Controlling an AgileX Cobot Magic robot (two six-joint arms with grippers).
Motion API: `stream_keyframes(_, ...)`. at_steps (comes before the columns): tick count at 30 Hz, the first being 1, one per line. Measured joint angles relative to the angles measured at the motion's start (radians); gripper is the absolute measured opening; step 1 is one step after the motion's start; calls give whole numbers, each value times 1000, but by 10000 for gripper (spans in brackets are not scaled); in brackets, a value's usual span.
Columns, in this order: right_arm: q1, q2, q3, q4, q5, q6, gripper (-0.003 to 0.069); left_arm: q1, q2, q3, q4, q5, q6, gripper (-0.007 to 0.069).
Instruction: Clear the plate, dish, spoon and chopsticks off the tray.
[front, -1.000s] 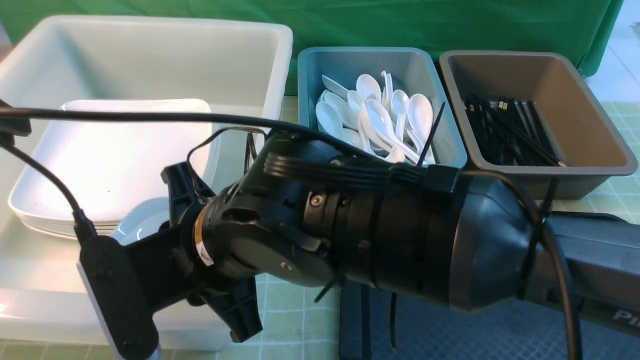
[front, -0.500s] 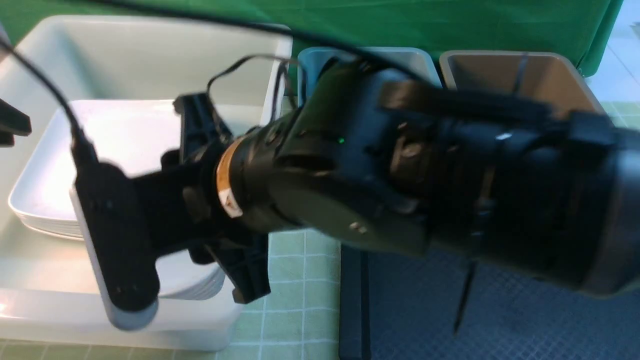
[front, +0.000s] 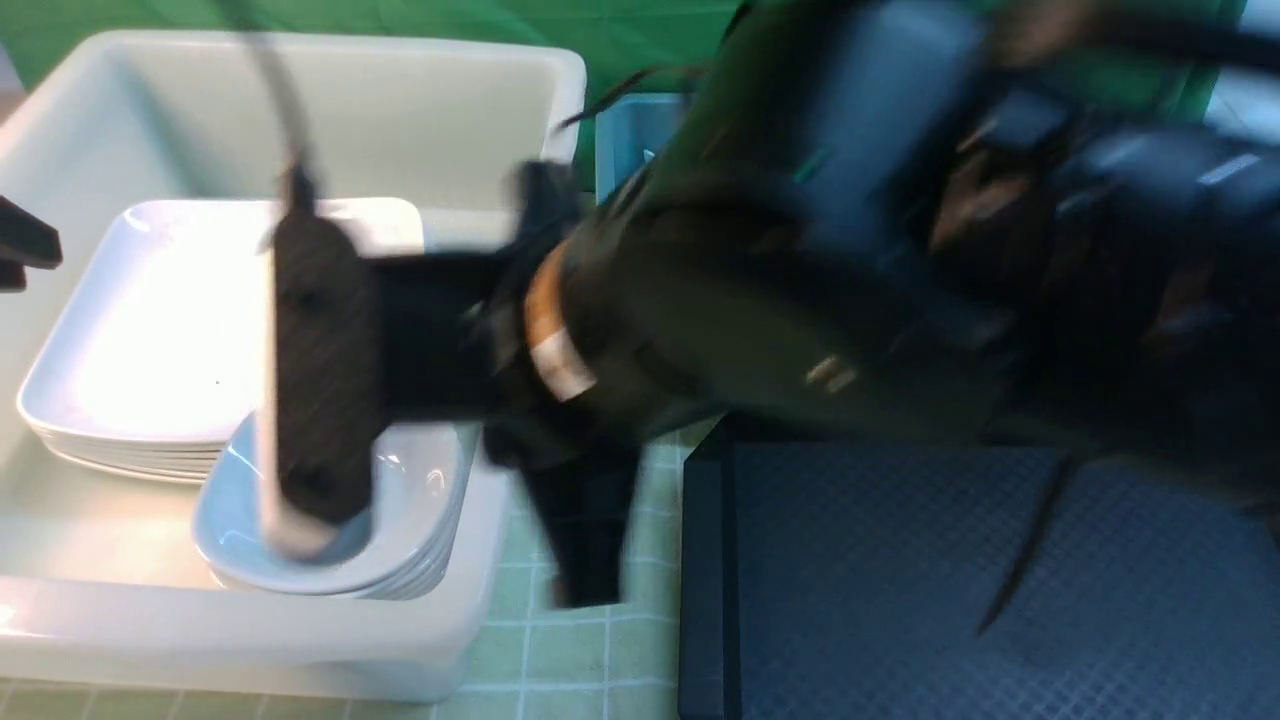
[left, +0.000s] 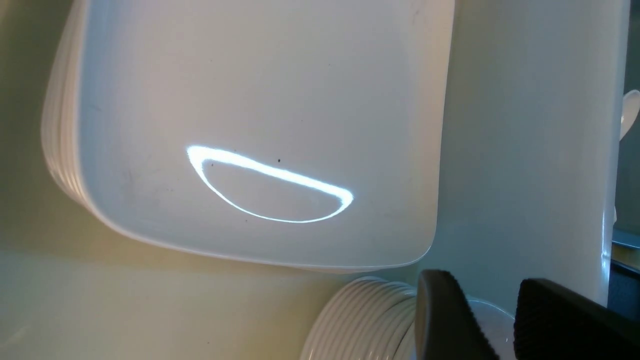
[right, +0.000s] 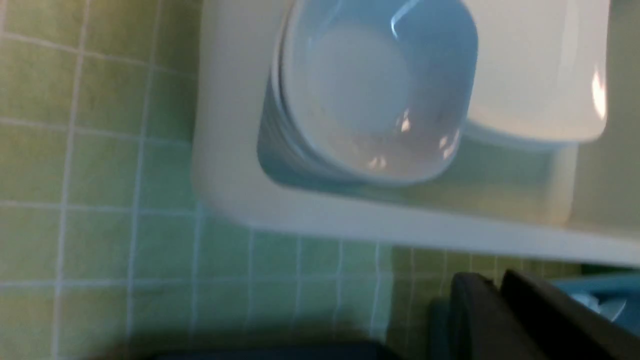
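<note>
Dish (front: 400, 500): now atop dish stack inside white tub (front: 300, 650), beside plate (front: 160, 330). Right end effector (right: 492, 320): clamped together, empty, withdrawn. Left end effector (left: 492, 320): parted, empty. Tray (front: 900, 560): bare where visible.

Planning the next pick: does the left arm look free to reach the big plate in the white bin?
Probably yes. The left gripper hangs right above the plate, whose top is bare. The stacked dishes sit beside it, and the blurred right arm is off to the side.

The surface (front: 600, 650) is covered by a green checked cloth. A large white tub (front: 300, 640) is set on it at the left, with the black tray (front: 900, 600) just beside, and a teal tub (front: 625, 140) behind.
</note>
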Motion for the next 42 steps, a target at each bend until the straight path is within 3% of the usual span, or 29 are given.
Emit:
stream_keyframes(5,0,-146,-16,-56,129,172,2,0,0,0,-21,0,1,200)
stream_keyframes(13,0,-488,-17,-61,139,399,2,-53,0,0,-28,3,1,197)
stream_keyframes(19,0,-775,37,-60,139,495,2,-199,0,0,25,-23,1,70)
stream_keyframes(22,0,-922,153,-61,140,506,2,-286,0,0,56,-41,1,1)
stream_keyframes(25,0,-1048,335,-61,122,538,2,-356,0,0,81,-64,-3,-12)
stream_keyframes(27,0,-1106,464,-62,63,577,2,-389,0,0,95,-79,-7,-13)
stream_keyframes(35,0,-1168,1017,-59,-635,685,2,-442,0,0,112,-94,-19,-13)
stream_keyframes(38,0,-1141,1065,-60,-762,690,2,-442,0,0,113,-98,-21,-13)
stream_keyframes(42,0,-1118,1071,-61,-808,690,2,-442,0,0,113,-101,-21,-13)
